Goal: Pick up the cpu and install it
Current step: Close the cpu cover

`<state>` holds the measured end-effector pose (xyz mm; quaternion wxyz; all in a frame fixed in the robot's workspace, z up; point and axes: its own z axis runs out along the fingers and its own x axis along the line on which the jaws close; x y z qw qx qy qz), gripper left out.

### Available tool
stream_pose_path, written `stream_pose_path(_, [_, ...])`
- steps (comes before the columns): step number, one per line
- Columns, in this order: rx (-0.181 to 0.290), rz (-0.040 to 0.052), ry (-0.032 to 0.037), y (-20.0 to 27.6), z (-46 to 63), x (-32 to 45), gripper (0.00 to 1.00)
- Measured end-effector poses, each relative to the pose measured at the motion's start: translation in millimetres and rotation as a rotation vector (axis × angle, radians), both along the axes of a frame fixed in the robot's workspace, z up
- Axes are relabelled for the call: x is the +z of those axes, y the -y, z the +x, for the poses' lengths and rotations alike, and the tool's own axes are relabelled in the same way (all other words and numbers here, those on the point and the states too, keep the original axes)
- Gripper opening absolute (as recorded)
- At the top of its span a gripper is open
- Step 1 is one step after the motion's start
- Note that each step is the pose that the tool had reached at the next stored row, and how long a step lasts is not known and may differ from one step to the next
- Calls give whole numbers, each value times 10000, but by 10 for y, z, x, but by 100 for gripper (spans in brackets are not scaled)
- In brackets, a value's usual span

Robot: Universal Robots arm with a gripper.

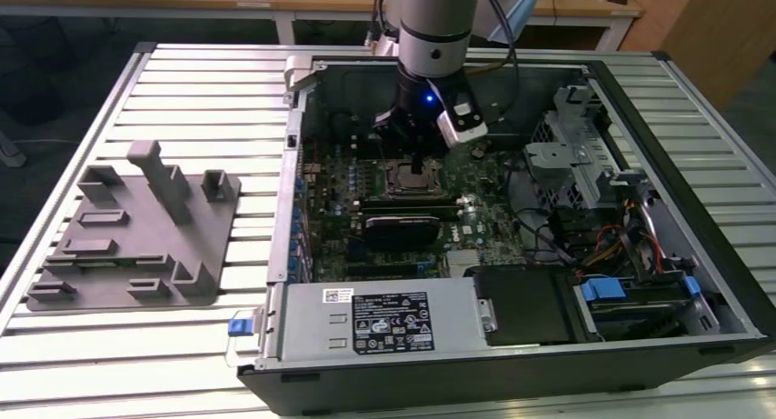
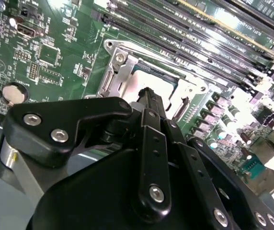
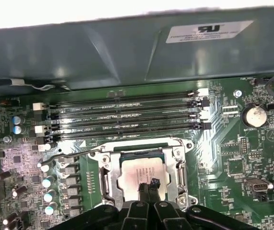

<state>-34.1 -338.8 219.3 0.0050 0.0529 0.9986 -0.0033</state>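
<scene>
One silver-topped square cpu (image 3: 137, 170) sits in mobo socket (image 3: 178, 163), hand (image 3: 149, 184) pressed together over its middle.

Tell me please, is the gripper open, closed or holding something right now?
Gripper: closed on nothing, tips just over the cpu lying in the socket.

Case (image 1: 485, 374) sits open on the table (image 1: 206, 64). Fixture (image 1: 122, 246) is on the same table, on the exterior view's left, apart from the case. Motherboard (image 1: 485, 178) lies flat on the case floor. Power supply (image 1: 376, 314) runs along the near edge, drive cage (image 1: 570, 155) on the exterior view's right. Socket (image 3: 106, 172) is mid-board, cpu (image 3: 137, 172) inside it, gripper (image 3: 149, 186) directly over the cpu. Memory slots (image 3: 127, 115) run between socket and case wall. Coin battery (image 3: 255, 115) sits just past the slots' ends.
</scene>
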Motion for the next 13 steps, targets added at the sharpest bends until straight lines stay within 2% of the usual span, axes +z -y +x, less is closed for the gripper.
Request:
stream_pose_path(7, [1,2,1,0,0,65,11])
stream_pose_path(13, [1,2,2,0,0,69,11])
